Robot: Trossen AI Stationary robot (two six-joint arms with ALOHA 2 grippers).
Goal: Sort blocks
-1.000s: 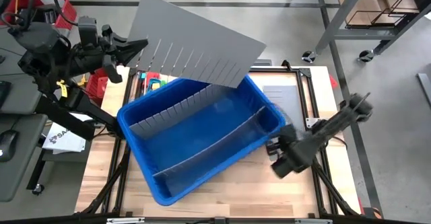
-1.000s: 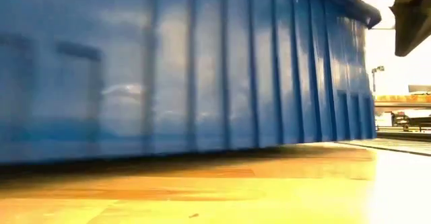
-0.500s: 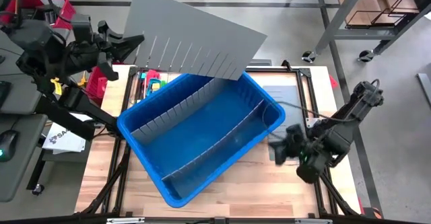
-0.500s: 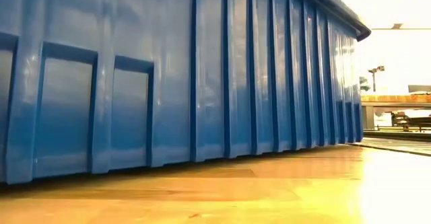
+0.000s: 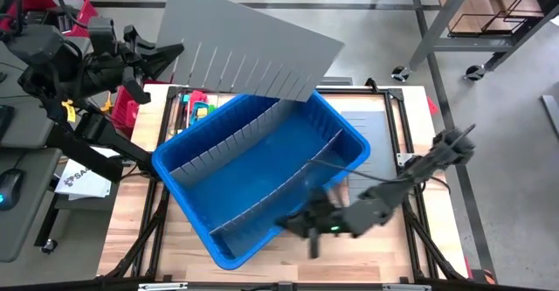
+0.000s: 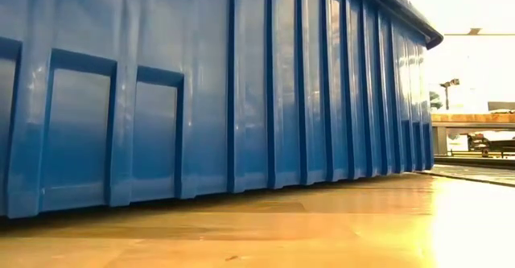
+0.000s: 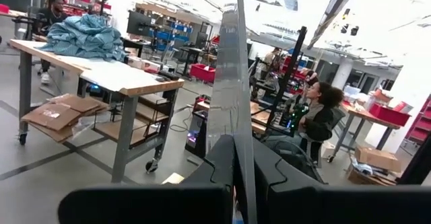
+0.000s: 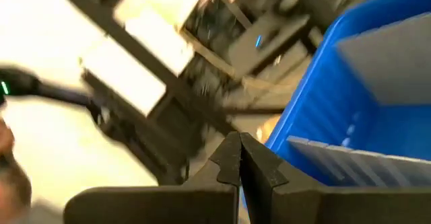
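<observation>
Blocks [image 5: 199,107], probably the small coloured pieces, lay far left behind the blue bin [image 5: 188,195]. The left gripper [image 5: 162,59] pinched a grey divider panel [image 5: 253,51] above the bin. The right gripper [image 5: 293,225] was pressed together, empty, beside the bin's near-right wall.

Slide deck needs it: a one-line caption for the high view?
Left gripper holds a grey divider panel above the blue bin; right gripper shut beside it.

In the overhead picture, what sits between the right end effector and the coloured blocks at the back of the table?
The blue bin with its two grey dividers lies between the right end effector and the blocks, seen in the high view.
</observation>
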